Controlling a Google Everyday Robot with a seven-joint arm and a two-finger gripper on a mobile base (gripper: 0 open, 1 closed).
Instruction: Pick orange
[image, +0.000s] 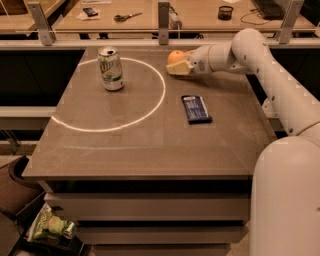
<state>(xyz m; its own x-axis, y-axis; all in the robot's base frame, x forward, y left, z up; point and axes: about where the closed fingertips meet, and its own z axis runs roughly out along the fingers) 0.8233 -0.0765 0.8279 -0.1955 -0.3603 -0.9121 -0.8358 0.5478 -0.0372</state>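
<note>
Closest to me, at the lower left of the frame, a crumpled green bag (49, 227) lies on the floor, half in shadow; I can't read its print. The lower right is filled by the robot's white body (287, 200), cut off by the frame's edges. From it the arm (280, 85) climbs the right side and bends left across the top.

The brown tabletop (125, 155) takes up the middle, with shelves under its front edge that are too dark to see into. A thin white ring (159, 100) is drawn on its left half. Right of the ring lies a dark blue packet (196, 108), flat, its label too small to make out. Inside the ring, towards its upper left, a green and white can (110, 68) stands upright.

At the upper middle of the frame, just right of the ring's far arc, is the claw (176, 64), and the orange (175, 55) sits in it. The claw looks closed on the fruit: one pale finger (178, 70) lies across its lower front, and the other is hidden behind it. Only the upper part of the orange shows. I can't tell whether it rests on the tabletop or hangs just clear of it.

Beyond the tabletop a rail with grey posts (163, 15) crosses the frame. On the pale desks behind it I make out scissors (124, 17) and a small black cup (225, 12); the things at the top corners are cropped.
</note>
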